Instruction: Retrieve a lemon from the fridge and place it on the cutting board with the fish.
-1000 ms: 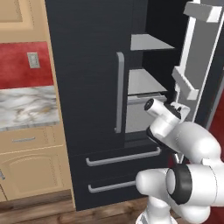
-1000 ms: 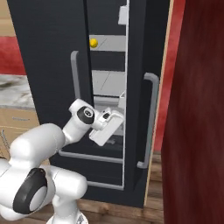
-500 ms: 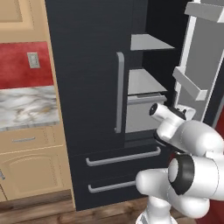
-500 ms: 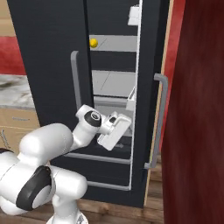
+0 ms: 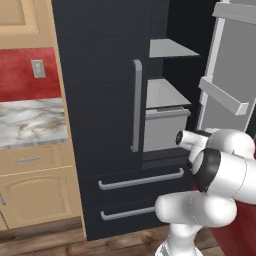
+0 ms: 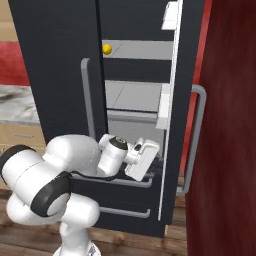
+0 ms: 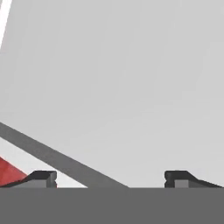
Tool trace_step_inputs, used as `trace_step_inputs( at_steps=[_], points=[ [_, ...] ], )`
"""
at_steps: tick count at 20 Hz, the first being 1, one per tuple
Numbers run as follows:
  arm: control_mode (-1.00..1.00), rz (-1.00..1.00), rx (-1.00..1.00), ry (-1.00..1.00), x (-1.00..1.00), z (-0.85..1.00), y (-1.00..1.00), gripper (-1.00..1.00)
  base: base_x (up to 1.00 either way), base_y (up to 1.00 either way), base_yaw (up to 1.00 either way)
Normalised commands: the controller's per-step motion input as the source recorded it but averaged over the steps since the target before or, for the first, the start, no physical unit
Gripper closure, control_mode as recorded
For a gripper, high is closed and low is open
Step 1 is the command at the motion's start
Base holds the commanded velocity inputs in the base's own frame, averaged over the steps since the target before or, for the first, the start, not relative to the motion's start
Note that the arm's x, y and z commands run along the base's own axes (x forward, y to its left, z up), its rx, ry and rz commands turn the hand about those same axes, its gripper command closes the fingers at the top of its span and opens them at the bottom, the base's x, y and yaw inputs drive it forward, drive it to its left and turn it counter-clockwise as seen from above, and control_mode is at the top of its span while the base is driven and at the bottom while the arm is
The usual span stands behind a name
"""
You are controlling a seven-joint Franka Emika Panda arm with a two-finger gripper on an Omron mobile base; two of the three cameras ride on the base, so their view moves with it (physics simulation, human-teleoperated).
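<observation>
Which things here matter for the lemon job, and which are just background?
Job: lemon on an upper shelf; fridge, right door swung open; gripper, open and empty, low by that door.
Background: marble counter; wooden cabinets; wall outlet.

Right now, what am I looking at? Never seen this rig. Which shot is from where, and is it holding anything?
These are rendered pictures of a simulated kitchen. The machine is a white arm with dark joints on a base that can drive.

The left and right base views come from two cameras on that base, behind the arm. The hand view looks along the gripper at a plain pale grey surface close in front.

It stands before a tall black fridge whose right door is partly open. A small yellow lemon sits on an upper shelf inside. A marble counter lies to the left.

The gripper is open, its fingertips wide apart, and holds nothing. It sits low, well below the lemon.
</observation>
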Motion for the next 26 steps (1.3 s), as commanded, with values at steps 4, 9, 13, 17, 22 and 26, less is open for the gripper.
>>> trace_step_inputs(
  at_steps=[4, 9, 13, 17, 22, 26],
  points=[
    [-1.0, -0.18, -0.02, 0.02, -0.05, 0.06, 0.13, -1.0, 0.0, 0.0, 0.0],
    [-1.0, -0.27, 0.03, 0.0, -0.13, 0.24, 0.78, -1.0, 0.0, 0.0, 0.0],
    [-1.0, -0.2, 0.3, -0.02, -0.03, 0.07, 0.9, -1.0, 0.0, 0.0, 0.0],
    [-1.0, -0.14, 0.35, -0.29, 0.0, 0.0, 0.7, -1.0, 0.0, 0.0, 0.0],
    [-1.0, -0.05, 0.36, -0.49, -0.03, -0.01, 0.55, -1.0, 0.0, 0.0, 0.0],
    [-1.0, 0.05, 0.35, -0.71, -0.21, 0.0, 0.61, -1.0, 0.0, 0.0, 0.0]
  ],
)
